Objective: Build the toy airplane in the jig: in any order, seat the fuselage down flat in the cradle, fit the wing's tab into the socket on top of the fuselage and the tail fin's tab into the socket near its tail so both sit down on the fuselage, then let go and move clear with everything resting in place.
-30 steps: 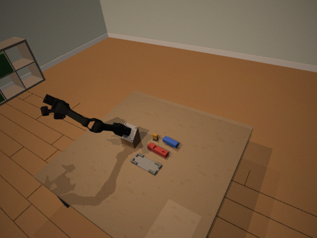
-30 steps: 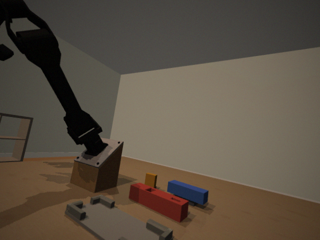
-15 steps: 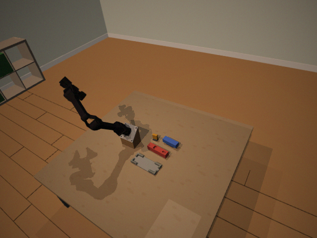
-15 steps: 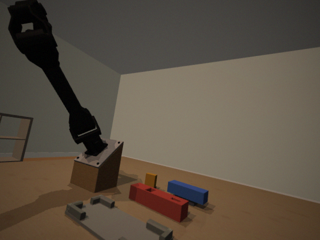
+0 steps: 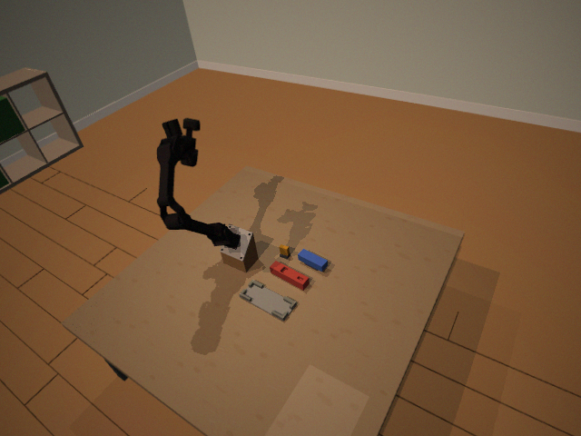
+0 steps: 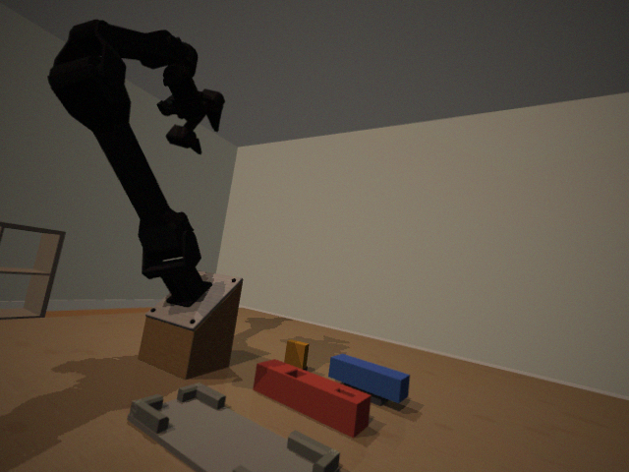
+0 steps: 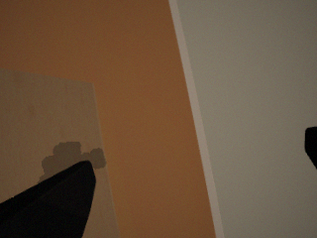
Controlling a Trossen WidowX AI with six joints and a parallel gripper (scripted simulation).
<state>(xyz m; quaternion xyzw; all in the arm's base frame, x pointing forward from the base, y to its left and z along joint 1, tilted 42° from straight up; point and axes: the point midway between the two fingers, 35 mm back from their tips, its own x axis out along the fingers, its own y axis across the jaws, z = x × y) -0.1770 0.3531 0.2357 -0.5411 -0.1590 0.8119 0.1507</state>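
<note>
The red fuselage (image 5: 289, 275) (image 6: 310, 398) lies on the table with its two sockets facing up, beside the grey cradle (image 5: 268, 300) (image 6: 223, 434), which holds nothing. The blue wing (image 5: 312, 260) (image 6: 368, 377) rests on a low dark support behind the fuselage. The small orange tail fin (image 5: 284, 250) (image 6: 296, 354) stands on a dark support near the robot base. The wing's and fin's tabs are hidden. My gripper (image 6: 208, 140) (image 7: 198, 155) is open and empty, high above the table and well away from all the parts. The wrist view shows none of them.
The wooden base block (image 5: 247, 256) (image 6: 213, 337) with its light top plate stands close to the cradle, fuselage and fin. The table (image 5: 384, 300) extends around the parts, with its edge (image 7: 101, 134) in the wrist view. A shelf (image 5: 49, 117) (image 6: 42, 271) stands on the floor beyond.
</note>
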